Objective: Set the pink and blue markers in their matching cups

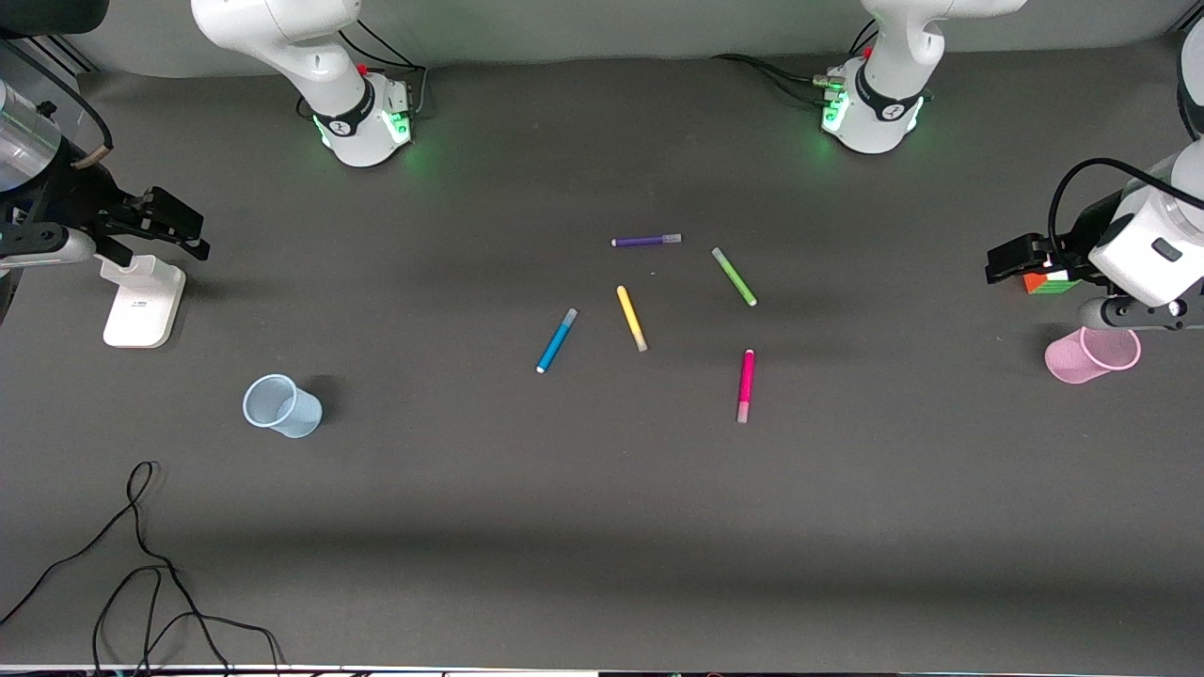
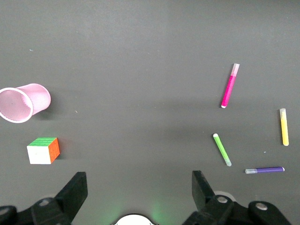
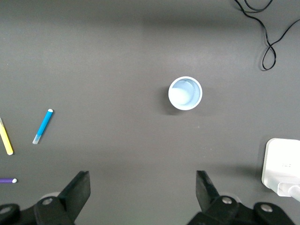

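The blue marker (image 1: 557, 340) and the pink marker (image 1: 745, 385) lie flat mid-table, apart from each other. The pale blue cup (image 1: 282, 406) stands toward the right arm's end, and the pink cup (image 1: 1091, 355) stands toward the left arm's end. My right gripper (image 1: 183, 230) is open and empty, up over the right arm's end of the table. Its wrist view shows the blue cup (image 3: 185, 93) and the blue marker (image 3: 43, 126). My left gripper (image 1: 1006, 261) is open and empty, up over the colour cube. Its wrist view shows the pink cup (image 2: 24, 102) and the pink marker (image 2: 230, 86).
A yellow pen (image 1: 631, 318), a green pen (image 1: 734, 276) and a purple pen (image 1: 646, 241) lie among the markers. A colour cube (image 1: 1049, 281) sits beside the pink cup. A white block (image 1: 143, 299) lies under my right gripper. A black cable (image 1: 141, 564) lies nearest the front camera.
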